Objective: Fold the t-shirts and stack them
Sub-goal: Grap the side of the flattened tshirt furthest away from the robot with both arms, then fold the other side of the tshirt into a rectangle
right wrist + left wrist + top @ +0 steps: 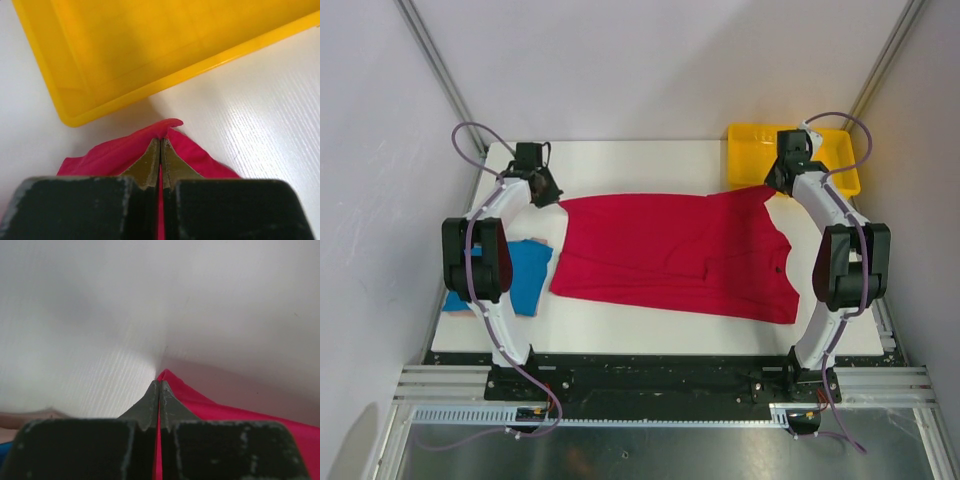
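**Red tee pinched at both far corners, blue one sitting off to the left**

White table takes up most of the overhead view, so starting there; the red t-shirt lies spread out across the middle of it, running left to right, mostly flat with a crease line through the right half and a few wrinkles near the right edge. The yellow tray sits in the far right corner of the table, and one far corner of the red shirt reaches up just beside the tray's near rim; in the right wrist view there's a thin strip of bare table between the cloth tip and the rim, so they're apart.

The blue t-shirt is a folded rectangle at the near left of the table, partly hidden under the left arm's elbow; it's just beside the red shirt's left edge, can't tell if they touch.

Left gripper is holding up the red shirt's far left corner; wrist cam shows its jaws pressed together with red fabric clamped between them. Right gripper is the same deal at the far right corner; jaws closed tight on the red cloth, a little curl of it poking out past the tips.
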Robot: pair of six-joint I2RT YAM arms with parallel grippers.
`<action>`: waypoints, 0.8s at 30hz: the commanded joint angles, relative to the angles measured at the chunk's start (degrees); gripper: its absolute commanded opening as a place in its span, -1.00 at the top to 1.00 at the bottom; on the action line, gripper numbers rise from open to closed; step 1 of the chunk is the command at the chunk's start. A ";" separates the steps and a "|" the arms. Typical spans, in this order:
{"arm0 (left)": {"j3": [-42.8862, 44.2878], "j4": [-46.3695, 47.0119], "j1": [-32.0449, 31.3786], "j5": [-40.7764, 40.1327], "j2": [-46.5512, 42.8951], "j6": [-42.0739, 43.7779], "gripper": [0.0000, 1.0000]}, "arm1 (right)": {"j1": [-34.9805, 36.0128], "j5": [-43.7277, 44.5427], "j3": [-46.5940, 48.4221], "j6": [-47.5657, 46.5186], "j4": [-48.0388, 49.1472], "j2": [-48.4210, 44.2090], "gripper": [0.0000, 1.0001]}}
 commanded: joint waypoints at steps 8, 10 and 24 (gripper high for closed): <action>0.58 1.40 0.95 0.42 -3.39 -0.65 1.00 | -0.65 1.41 2.50 1.07 -3.51 -1.83 1.00; 0.08 1.38 0.94 1.65 -4.15 -1.18 1.00 | -0.10 0.92 1.61 2.24 -5.74 -2.57 1.00; -18.43 2.11 0.58 6.11 -12.90 -8.88 1.00 | 2.22 -3.77 -22.61 9.83 -8.18 -18.67 1.00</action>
